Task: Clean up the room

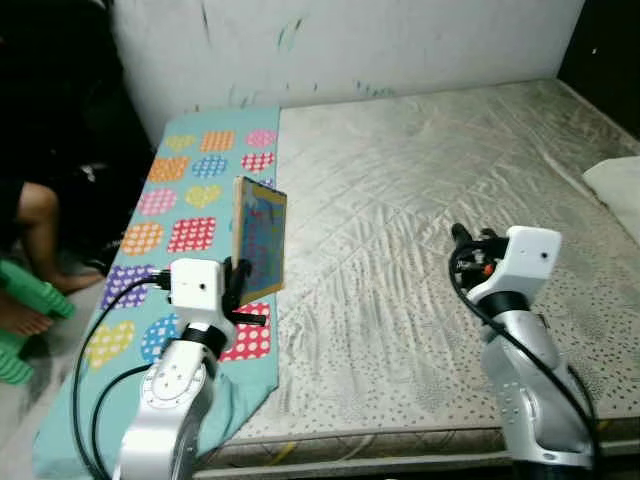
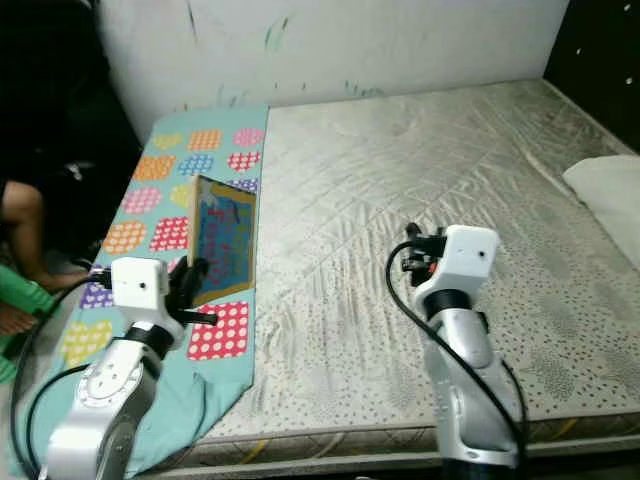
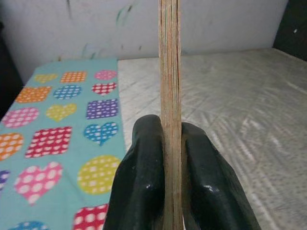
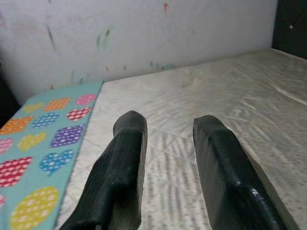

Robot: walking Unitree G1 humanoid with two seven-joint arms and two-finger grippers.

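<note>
One book upright, pinched in left gripper fingers; right gripper fingers apart, empty.

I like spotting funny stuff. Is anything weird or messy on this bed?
The wall behind the bed has green and dark scribbles on it, like crayon marks. The heart blanket covers only the left strip of the bare mattress. The left gripper holds a book upright above it.

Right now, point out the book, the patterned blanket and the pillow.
book (image 1: 262, 237): left eye view, on its colourful front cover.
patterned blanket (image 1: 190, 170): left eye view, on a bare stretch among the hearts.
pillow (image 2: 610, 187): right eye view, on its white top near the bed's edge.
</note>
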